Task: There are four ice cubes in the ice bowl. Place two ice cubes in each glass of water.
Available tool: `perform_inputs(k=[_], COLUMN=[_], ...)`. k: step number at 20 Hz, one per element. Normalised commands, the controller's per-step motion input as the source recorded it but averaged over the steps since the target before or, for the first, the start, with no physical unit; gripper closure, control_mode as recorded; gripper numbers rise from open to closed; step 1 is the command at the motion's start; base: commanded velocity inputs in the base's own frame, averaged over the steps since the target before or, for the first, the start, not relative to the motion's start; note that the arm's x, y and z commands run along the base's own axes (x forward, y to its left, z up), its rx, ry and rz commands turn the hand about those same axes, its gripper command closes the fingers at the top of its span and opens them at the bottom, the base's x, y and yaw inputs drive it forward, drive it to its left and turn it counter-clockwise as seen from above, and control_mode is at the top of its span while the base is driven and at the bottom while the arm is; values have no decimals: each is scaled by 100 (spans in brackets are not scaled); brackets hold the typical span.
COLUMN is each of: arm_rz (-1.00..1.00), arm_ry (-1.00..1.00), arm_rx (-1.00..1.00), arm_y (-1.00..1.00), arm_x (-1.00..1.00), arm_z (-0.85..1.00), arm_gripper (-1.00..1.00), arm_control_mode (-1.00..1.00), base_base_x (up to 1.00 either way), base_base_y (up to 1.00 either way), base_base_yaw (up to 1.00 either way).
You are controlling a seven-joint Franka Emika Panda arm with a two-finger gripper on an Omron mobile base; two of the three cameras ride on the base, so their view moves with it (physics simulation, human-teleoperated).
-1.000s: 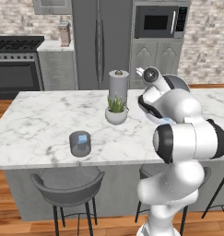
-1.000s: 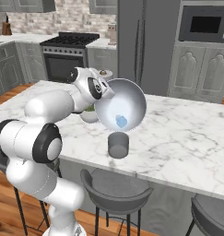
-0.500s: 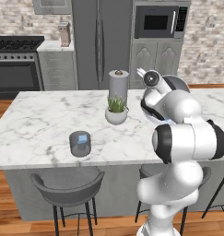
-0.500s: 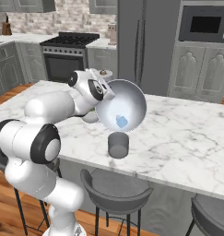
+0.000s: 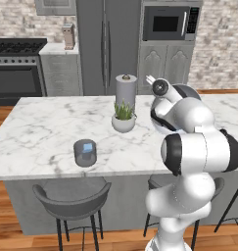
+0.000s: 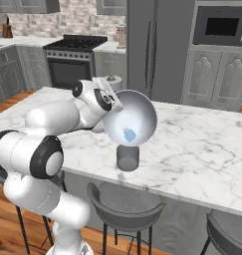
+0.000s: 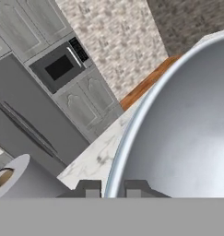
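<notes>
Left base view: the arm hides most of the ice bowl (image 5: 189, 89); one glass of water (image 5: 85, 152) on the island holds an ice cube (image 5: 87, 146).

Right base view: bowl tipped above a second glass (image 6: 127, 158), a clump of cubes visible inside.

Hand view: gripper (image 7: 111, 187) pinched narrow on the bowl's rim.

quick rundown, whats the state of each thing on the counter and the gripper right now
gripper: shut on the rim of the ice bowl
ice bowl: lifted off the counter, tipped steeply on its side above a glass
ice cubes: pale blue cubes low inside the tipped bowl, count unclear
glass of water: upright on the counter, under the bowl
second glass: upright, with something pale blue inside
plant pot: upright
paper towel roll: standing upright
</notes>
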Motion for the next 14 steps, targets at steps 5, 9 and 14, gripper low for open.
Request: perform_inputs(k=[5, 9, 14], arm_rz=[-2, -1, 0], arm_ry=[-2, -4, -5], arm_rx=[0, 0, 0], arm_y=[0, 0, 0], arm_x=[-1, 0, -2], arm_z=[0, 0, 0], arm_gripper=[100, 100, 100], arm_control_mode=[-100, -100, -100], base_base_x=[0, 0, 0], base_base_y=[0, 0, 0], base_base_yaw=[0, 0, 0])
